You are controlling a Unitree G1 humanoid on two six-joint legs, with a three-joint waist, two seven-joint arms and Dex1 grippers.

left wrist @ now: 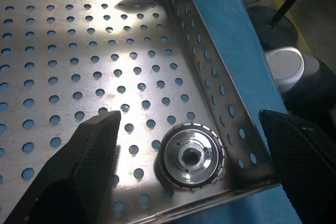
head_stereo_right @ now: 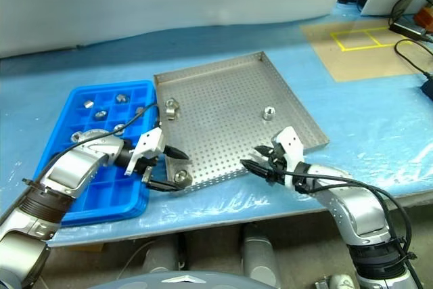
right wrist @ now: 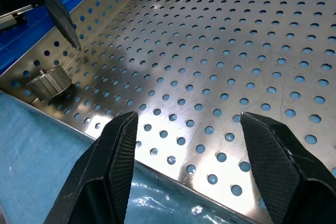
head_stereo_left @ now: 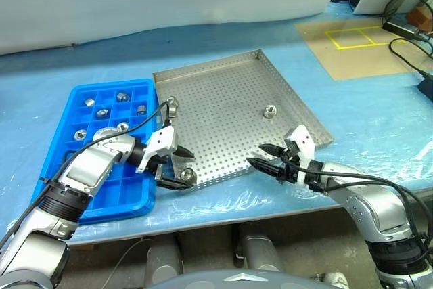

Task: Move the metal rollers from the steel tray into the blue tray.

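no readable text, labels, numbers or signs

Bright, even light — glare on the steel tray (left wrist: 105, 66) — sharp focus.

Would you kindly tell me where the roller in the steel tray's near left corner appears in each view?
Left eye: corner roller, between the left gripper fingers.
Right eye: lower left of centre.
Left wrist: low centre, between the open fingers.
Right wrist: left edge.
Shared landmark: the steel tray near rim corner.
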